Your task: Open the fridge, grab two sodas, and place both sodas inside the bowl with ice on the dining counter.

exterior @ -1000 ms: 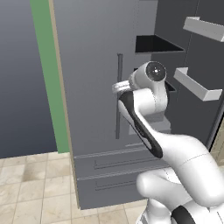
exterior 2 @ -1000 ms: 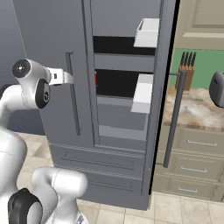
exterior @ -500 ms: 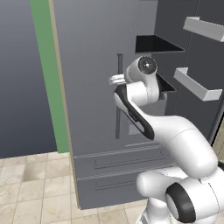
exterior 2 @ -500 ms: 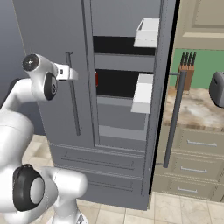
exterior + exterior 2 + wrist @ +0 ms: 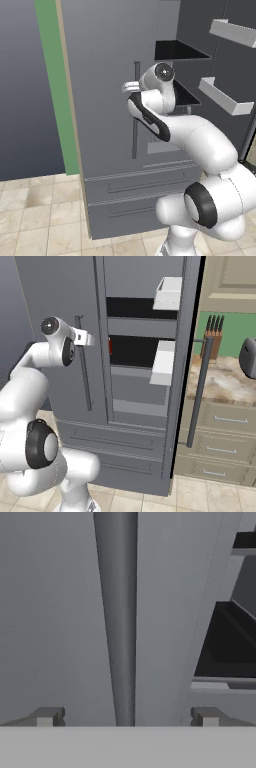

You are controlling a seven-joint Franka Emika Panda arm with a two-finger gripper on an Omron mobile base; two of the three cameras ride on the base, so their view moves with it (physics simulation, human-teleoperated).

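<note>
Your gripper (image 5: 125, 717) is spread wide, at the fridge (image 5: 105, 100) left-door handle (image 5: 117, 622), frame centre. Right door is open; red soda (image 5: 110, 346) on shelf. Beige tile floor (image 5: 35, 215), lower left.

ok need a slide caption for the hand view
Open fingers straddle the bar handle of the fridge's closed left door, shelves visible past its edge.

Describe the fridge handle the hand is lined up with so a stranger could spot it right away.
Start at the tall grey fridge, whose right door hangs open. On the closed left door, near its inner edge, runs a long vertical bar handle. Unlike the open door's handle by the knife block, it sits between the open hand's fingertips.
</note>
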